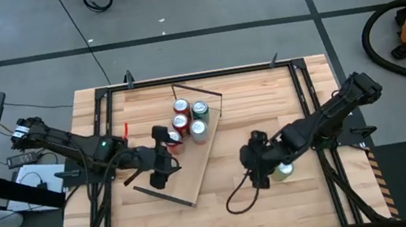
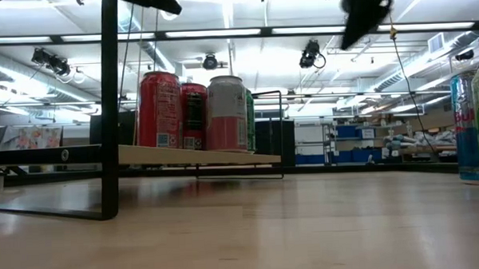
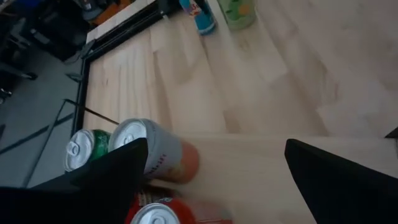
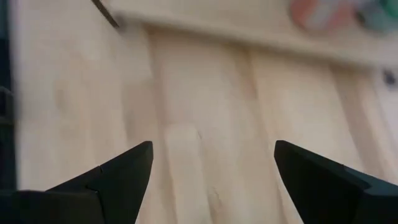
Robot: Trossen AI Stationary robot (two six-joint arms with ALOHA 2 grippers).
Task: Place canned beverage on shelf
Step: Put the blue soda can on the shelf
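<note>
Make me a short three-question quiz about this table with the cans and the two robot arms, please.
1. True or false: the cans stand on the shelf at its far end.
2. Which pincer hangs over the shelf? A) left B) right C) neither
3. Fill in: beside the right pincer, off the shelf, stands a light ____ can on the table.

Key: 1 true. 2 A; the left pincer is open and holds nothing. 3 green; a blue can stands next to it in the low view, and the right pincer is open too, with only bare table between its fingers.
</note>
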